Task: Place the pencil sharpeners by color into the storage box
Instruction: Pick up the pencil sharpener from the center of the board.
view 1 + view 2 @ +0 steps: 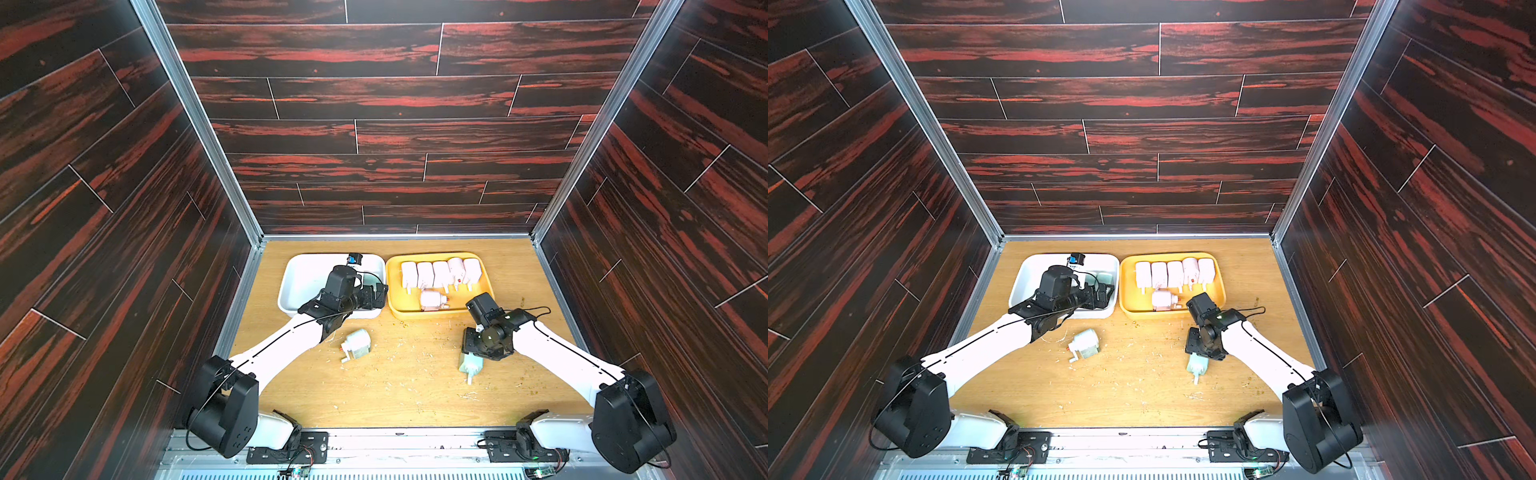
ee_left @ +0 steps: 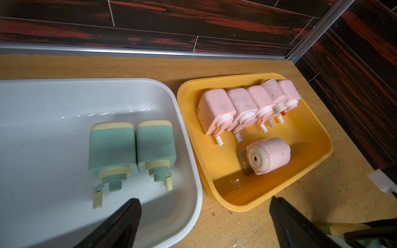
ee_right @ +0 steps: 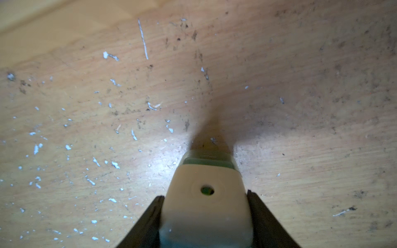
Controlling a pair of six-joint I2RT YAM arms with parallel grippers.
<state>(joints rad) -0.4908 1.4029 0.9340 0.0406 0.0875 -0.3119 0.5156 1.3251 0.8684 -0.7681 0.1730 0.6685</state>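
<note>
My right gripper (image 3: 205, 197) is low over the wooden table, shut on a mint green pencil sharpener (image 3: 206, 193) (image 1: 469, 365) whose crank points toward the front edge. A second green sharpener (image 1: 356, 345) lies loose on the table, left of centre. My left gripper (image 2: 204, 199) hangs open and empty over the right end of the white storage box (image 2: 43, 107), where two green sharpeners (image 2: 111, 148) lie side by side. The yellow storage box (image 2: 214, 167) holds a row of several pink sharpeners (image 2: 247, 107), with one more pink sharpener (image 2: 268, 155) on its side in front of them.
White and brown shavings (image 1: 399, 345) are scattered over the tabletop. Dark wood-pattern walls (image 1: 124, 249) close in the left, right and back sides. The two boxes stand side by side at the back. A metal rail (image 1: 395, 444) with the arm bases runs along the front.
</note>
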